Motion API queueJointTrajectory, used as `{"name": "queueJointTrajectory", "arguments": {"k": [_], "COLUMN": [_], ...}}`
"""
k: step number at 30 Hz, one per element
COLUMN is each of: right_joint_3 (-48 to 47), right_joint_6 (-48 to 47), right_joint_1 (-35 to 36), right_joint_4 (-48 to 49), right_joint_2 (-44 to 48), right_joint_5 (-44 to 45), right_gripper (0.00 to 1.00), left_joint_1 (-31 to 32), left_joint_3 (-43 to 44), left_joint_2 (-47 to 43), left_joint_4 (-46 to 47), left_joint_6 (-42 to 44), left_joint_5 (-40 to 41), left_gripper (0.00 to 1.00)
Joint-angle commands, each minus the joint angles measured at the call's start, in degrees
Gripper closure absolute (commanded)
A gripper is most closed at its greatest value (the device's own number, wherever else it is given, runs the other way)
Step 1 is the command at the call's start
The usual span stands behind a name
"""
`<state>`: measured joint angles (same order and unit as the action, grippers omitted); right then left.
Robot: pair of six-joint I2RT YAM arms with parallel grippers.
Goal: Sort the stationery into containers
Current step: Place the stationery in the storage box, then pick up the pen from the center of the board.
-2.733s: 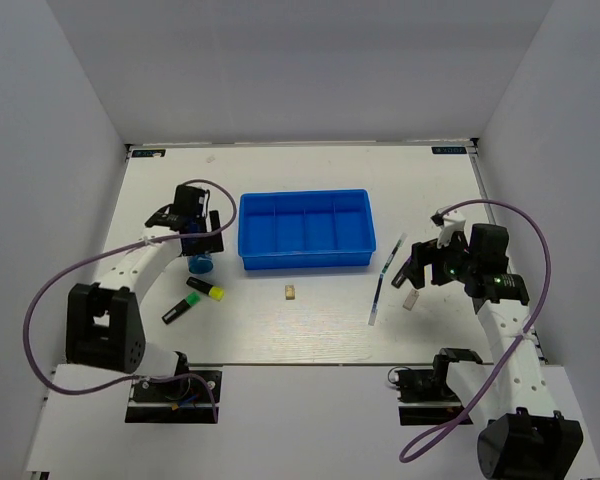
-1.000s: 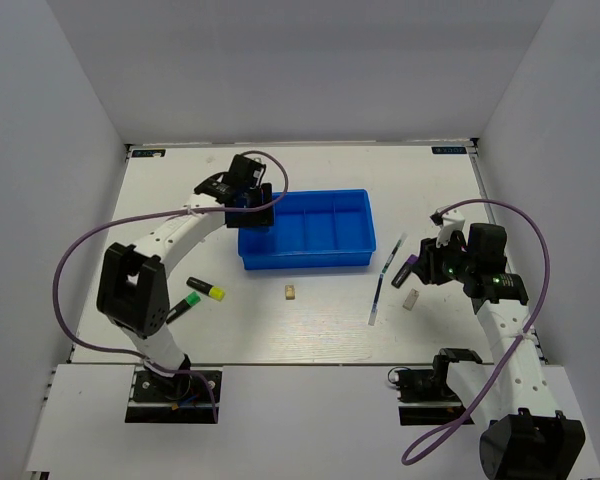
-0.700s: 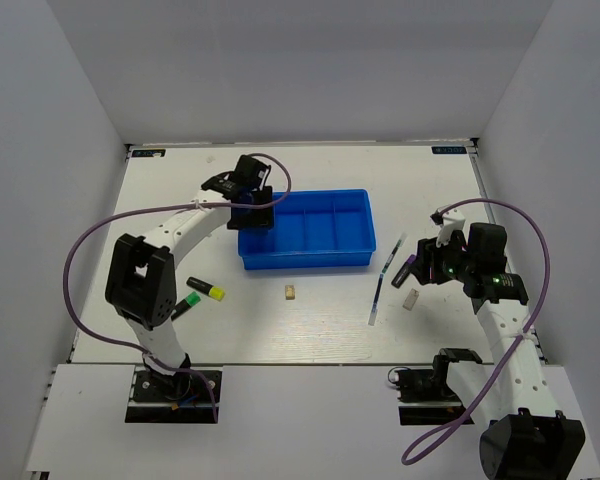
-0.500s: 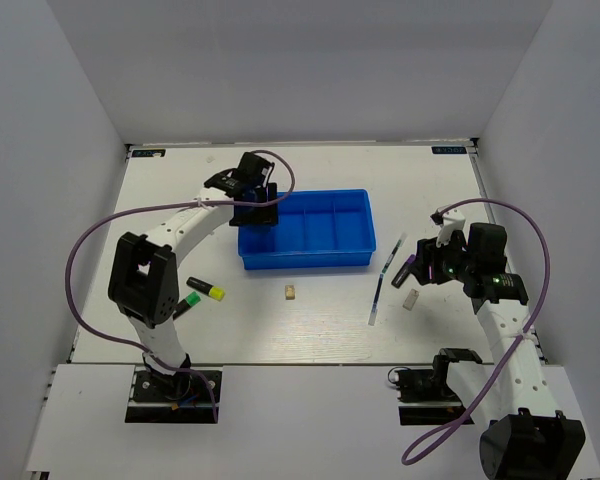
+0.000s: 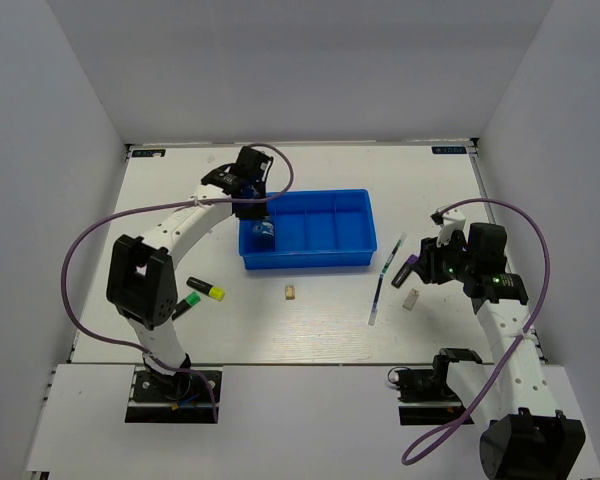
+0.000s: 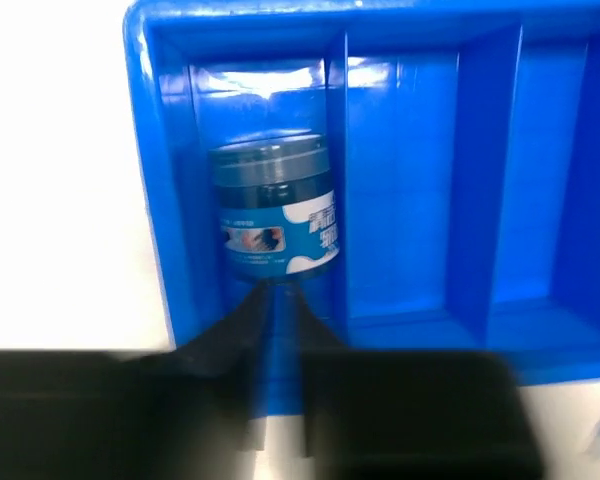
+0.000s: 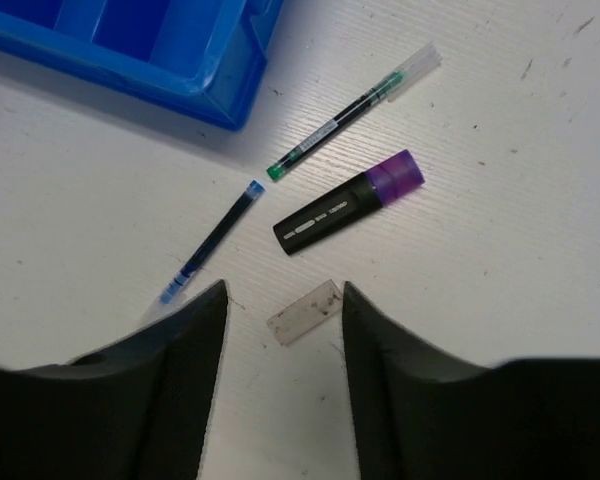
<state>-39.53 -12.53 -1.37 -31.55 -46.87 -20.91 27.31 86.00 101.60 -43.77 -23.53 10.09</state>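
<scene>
The blue round jar (image 6: 275, 215) lies in the leftmost compartment of the blue tray (image 6: 155, 200), free of any grip. My left gripper (image 6: 280, 292) hovers just behind it, fingers a narrow gap apart with nothing between them. From above, the jar (image 5: 265, 231) sits below that gripper (image 5: 252, 207). My right gripper (image 7: 284, 288) is open, its fingers high above the table near the pale grey block (image 7: 305, 312), not touching. A blue-tipped pen (image 7: 210, 245) lies just beyond it. The tan block (image 5: 293, 292) and a yellow-green-capped marker (image 5: 206, 291) lie in front of the tray (image 5: 305, 262).
A purple-capped black marker (image 7: 345, 205) and a green-tipped pen (image 7: 355, 105) lie just beyond the grey block, right of the tray's corner (image 7: 215, 85). A second dark marker (image 5: 177, 309) lies at the left. White walls enclose the table.
My left gripper carried the blue jar over the tray's left compartment and let it go; the jar now lies there and the jaws have narrowed. The right arm has barely moved.
</scene>
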Motion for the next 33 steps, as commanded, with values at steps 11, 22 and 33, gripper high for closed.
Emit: {"name": "queueJointTrajectory", "arguments": {"k": [11, 22, 33], "right_joint_3": [-9.1, -14.8, -18.7], "right_joint_6": [6.1, 20.2, 25.8], "right_joint_1": [1.0, 1.2, 5.3], "right_joint_4": [-2.2, 0.9, 3.6], "right_joint_2": [-20.6, -37.2, -46.1], "right_joint_5": [12.5, 14.5, 19.0], "right_gripper": [0.89, 0.52, 0.48], "left_joint_1": [-1.6, -9.6, -11.7], "left_joint_3": [-28.0, -43.0, -44.0], "left_joint_2": [-38.2, -50.1, -51.4], "left_joint_4": [-2.6, -0.5, 0.0], "left_joint_6": [0.4, 1.5, 1.1], "left_joint_5": [0.4, -1.0, -3.2], "left_gripper": [0.02, 0.0, 0.0]}}
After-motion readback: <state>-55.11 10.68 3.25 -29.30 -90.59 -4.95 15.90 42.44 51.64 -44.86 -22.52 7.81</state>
